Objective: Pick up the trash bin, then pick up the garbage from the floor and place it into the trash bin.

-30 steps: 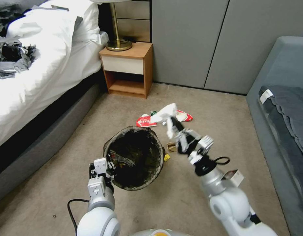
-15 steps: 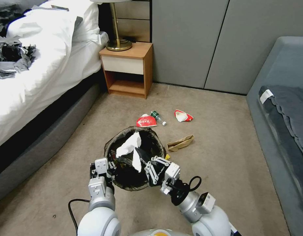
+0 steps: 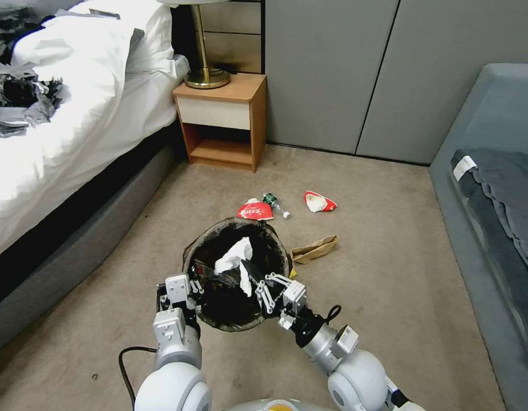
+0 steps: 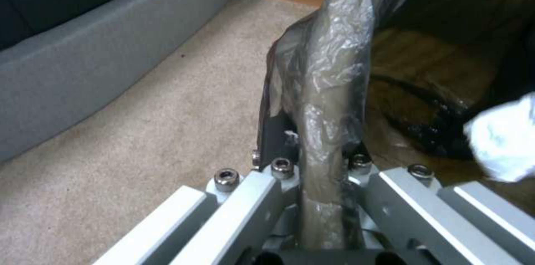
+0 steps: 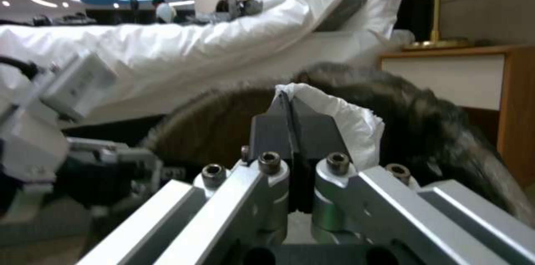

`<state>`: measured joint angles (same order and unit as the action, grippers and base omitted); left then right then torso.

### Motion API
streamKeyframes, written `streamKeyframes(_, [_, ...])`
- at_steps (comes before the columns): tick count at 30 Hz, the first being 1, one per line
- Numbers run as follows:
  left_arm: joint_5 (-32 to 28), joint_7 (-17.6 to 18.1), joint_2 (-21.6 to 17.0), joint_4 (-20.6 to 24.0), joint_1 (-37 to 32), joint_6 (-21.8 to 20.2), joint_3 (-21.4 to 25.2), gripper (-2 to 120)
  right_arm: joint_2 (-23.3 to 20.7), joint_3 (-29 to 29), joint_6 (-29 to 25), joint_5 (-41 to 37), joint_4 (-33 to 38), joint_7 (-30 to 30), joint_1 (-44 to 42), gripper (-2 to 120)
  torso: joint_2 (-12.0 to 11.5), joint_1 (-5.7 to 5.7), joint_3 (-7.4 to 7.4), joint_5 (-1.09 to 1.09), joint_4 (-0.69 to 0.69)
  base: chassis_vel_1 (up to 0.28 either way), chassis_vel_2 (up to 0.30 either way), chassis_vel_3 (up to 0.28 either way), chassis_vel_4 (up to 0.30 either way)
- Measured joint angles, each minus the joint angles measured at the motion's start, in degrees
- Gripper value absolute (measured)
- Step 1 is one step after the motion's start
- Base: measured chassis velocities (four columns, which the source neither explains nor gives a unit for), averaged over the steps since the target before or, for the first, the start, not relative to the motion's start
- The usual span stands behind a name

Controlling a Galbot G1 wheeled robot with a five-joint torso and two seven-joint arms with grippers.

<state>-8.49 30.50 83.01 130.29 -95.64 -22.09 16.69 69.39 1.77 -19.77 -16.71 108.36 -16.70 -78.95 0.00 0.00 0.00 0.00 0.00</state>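
The trash bin point(image 3: 229, 224), lined with a dark bag, is held just above the carpet by my left gripper point(image 3: 186, 290), which is shut on its near rim point(image 4: 326, 89). My right gripper point(image 3: 251, 273) is shut on a white tissue point(image 3: 234, 256) and holds it inside the bin's mouth; the pinched tissue point(image 5: 348, 116) shows between the closed jaws. More garbage lies on the floor beyond the bin: a red-and-white packet point(image 3: 255, 211), a small clear bottle point(image 3: 275, 204), another red-and-white packet point(image 3: 319, 201), a brown wrapper point(image 3: 314, 249) and a yellow scrap point(image 3: 290, 274).
A bed point(image 3: 58, 125) with white bedding runs along the left. A wooden nightstand point(image 3: 224, 117) carrying a brass lamp point(image 3: 205, 74) stands at the back. A grey sofa point(image 3: 492, 188) lines the right side. Open carpet lies between sofa and bin.
My right gripper has carried the tissue from above the floor litter leftward and down into the bin's mouth. The left gripper and the bin stayed put.
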Motion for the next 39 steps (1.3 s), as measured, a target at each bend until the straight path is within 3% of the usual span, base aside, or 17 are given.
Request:
streamKeyframes(3, [0.0, 0.0, 0.0, 0.0, 0.0, 0.0, -0.1, 0, 0.0, 0.0, 0.4, 0.1, -0.4, 0.3, 0.1, 3, 0.0, 0.0, 0.0, 0.0, 0.0, 0.0, 0.0, 0.0, 0.0])
streamKeyframes(5, [0.0, 0.0, 0.0, 0.1, 0.1, -0.1, -0.2, 0, 0.0, 0.0, 0.5, 0.3, -0.8, 0.3, 0.1, 15, 0.0, 0.0, 0.0, 0.0, 0.0, 0.0, 0.0, 0.0, 0.0])
streamKeyframes(9, [0.0, -0.1, 0.0, 0.2, 0.0, -0.1, -0.3, 0, 0.0, -0.1, 0.6, 0.4, -1.1, 0.4, 0.2, 25, 0.0, 0.0, 0.0, 0.0, 0.0, 0.0, 0.0, 0.0, 0.0])
streamKeyframes(16, [0.5, -0.2, 0.0, 0.2, 0.0, 0.0, -0.4, 0, -0.1, -0.3, 0.5, 0.4, -1.7, 0.4, 0.3, 55, 0.0, 0.0, 0.0, 0.0, 0.0, 0.0, 0.0, 0.0, 0.0])
streamKeyframes(28, [0.5, -0.3, -0.1, 0.2, 0.0, 0.1, -0.5, 0, -0.1, -0.4, 0.6, 0.7, -1.3, 0.3, 0.1, 96, 0.0, 0.0, 0.0, 0.0, 0.0, 0.0, 0.0, 0.0, 0.0])
streamKeyframes(36, [0.5, -0.3, -0.1, -0.7, 0.5, 0.1, -0.1, 0, 0.5, 1.1, -0.6, 3.0, 3.1, 0.3, -1.0, 100, 0.0, 0.0, 0.0, 0.01, 0.01, 0.0, 0.0, 0.0, 0.0])
streamKeyframes(39, [0.4, -0.3, -0.1, -1.3, 0.7, 0.1, 0.3, 0, 1.7, 3.1, -2.1, 5.2, 8.6, 1.2, -2.6, 100, 0.0, 0.0, 0.0, 0.0, 0.0, 0.0, 0.0, 0.0, 0.0])
